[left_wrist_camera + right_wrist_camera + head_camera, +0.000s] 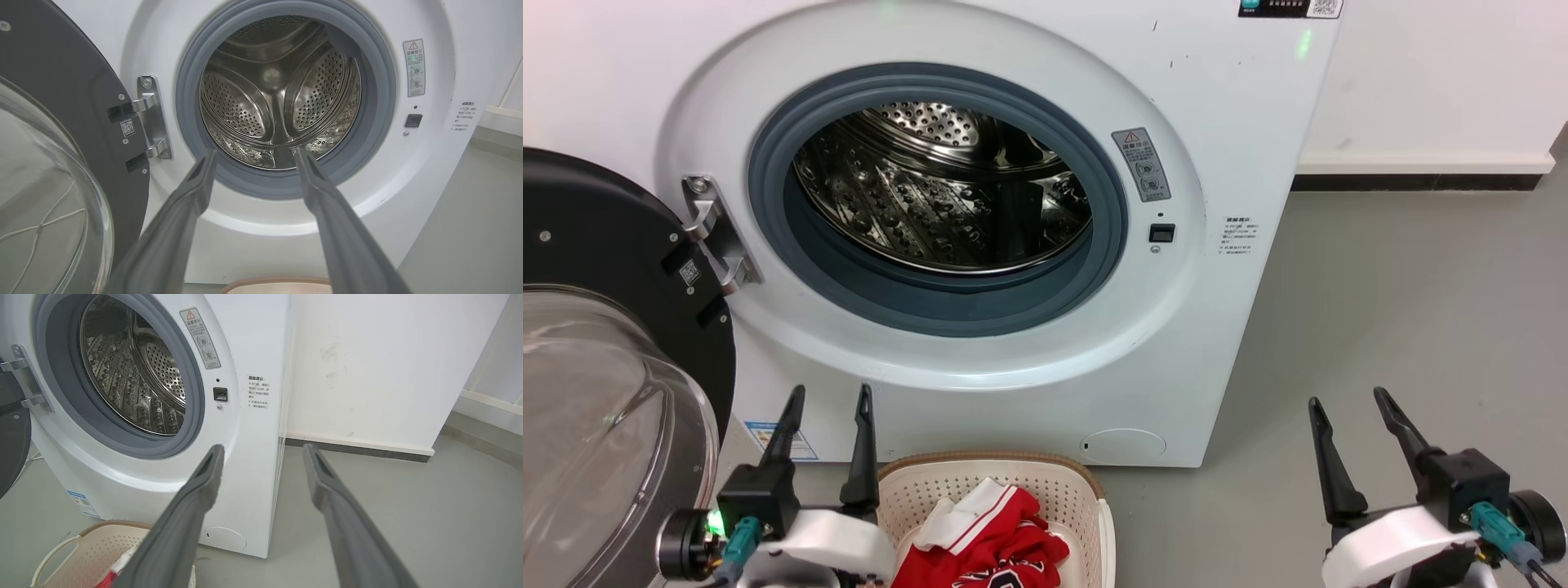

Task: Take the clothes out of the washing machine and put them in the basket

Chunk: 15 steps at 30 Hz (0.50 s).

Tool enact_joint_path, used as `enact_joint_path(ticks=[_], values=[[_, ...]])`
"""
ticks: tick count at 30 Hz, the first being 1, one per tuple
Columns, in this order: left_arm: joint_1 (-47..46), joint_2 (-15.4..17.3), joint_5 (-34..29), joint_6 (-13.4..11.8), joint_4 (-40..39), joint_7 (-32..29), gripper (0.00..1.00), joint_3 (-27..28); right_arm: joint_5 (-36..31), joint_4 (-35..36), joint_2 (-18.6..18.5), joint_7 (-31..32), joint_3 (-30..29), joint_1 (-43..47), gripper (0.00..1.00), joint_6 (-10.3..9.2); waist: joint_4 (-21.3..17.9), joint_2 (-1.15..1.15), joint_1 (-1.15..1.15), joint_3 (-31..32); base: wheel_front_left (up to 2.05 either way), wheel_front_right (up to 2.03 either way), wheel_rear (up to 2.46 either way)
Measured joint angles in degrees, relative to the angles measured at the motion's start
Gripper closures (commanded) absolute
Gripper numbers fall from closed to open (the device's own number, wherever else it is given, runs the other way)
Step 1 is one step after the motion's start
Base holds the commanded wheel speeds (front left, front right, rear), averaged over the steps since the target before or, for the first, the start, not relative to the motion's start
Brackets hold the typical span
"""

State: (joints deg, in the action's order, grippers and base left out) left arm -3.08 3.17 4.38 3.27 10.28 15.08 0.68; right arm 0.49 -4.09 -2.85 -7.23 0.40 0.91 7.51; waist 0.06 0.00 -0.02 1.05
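Here, two spread grippers [831, 392] [1347, 398] flank one basket [1063, 490].

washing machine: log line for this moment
drum looks empty | clothes in basket | door open | left gripper open | right gripper open

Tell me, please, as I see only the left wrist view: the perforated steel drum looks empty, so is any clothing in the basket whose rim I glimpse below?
Observer: Yes; bright red fabric clothes, one with white striped trim, lie inside the cream perforated plastic basket.
Operator: Thanks. What is the right gripper doing?
Observer: The right gripper is open and holds nothing, above grey floor right of the large white front-loading washing machine.
Operator: And my left gripper against the basket?
Observer: The left gripper sits close beside the basket's left side.
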Motion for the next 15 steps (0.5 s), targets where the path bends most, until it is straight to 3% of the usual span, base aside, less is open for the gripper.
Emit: enact_joint_path(ticks=[15], values=[[1.3,0.3,-0.8,-0.2,2.3,0.0,0.0,-1.1,0.5,0.7,0.0,1.5,-0.5,2.5,0.0,0.0,-1.1,0.0,0.01,0.9,0.0,0.0,0.0]])
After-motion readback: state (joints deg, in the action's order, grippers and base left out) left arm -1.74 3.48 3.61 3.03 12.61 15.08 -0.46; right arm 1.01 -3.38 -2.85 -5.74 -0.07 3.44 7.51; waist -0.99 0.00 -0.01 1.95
